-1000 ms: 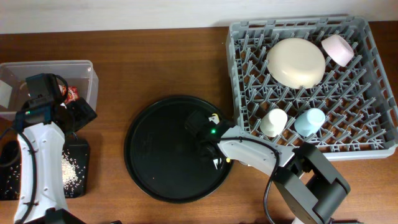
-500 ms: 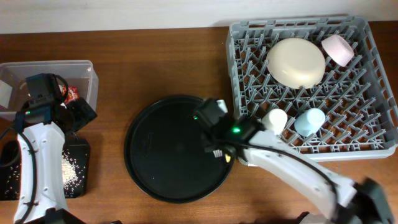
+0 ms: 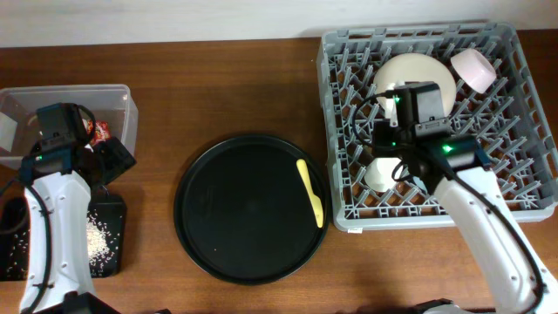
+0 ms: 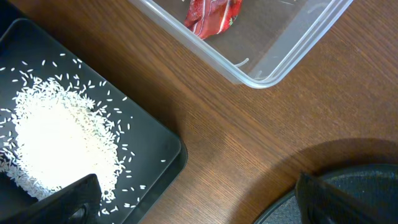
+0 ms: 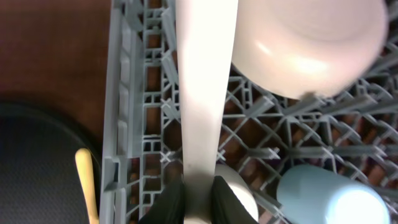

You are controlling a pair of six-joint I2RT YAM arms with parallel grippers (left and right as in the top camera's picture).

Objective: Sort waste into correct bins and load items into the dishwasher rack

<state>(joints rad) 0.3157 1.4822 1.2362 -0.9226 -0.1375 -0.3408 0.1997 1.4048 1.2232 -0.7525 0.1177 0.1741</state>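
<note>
My right gripper [image 3: 394, 144] [image 5: 199, 186] hangs over the grey dishwasher rack [image 3: 340, 218], shut on the handle of a pale utensil [image 5: 205, 93]. Its head runs out of frame, so I cannot tell fork from spoon. Under the fingers stands the white cup [image 3: 379, 174] [image 5: 239, 193], with the light blue cup [image 5: 329, 193] to its right. The cream plate [image 3: 410, 68] and pink bowl [image 3: 475, 68] sit at the rack's back. My left gripper [image 3: 109, 157] [image 4: 199, 199] is open over bare wood. It hangs between the clear box [image 4: 273, 68] holding the red wrapper [image 4: 211, 12] and the shallow black tray [image 4: 161, 149] of rice [image 4: 56, 137].
A large round black tray [image 3: 235, 209] lies at the table's middle, with one pale yellow utensil [image 3: 310, 192] [image 5: 87, 186] along its right side, close to the rack's left wall. My right arm crosses the rack's front half.
My right gripper has lifted a utensil off the round tray and swung right and back, over the rack. One utensil stays on the tray. The left arm has not moved.
</note>
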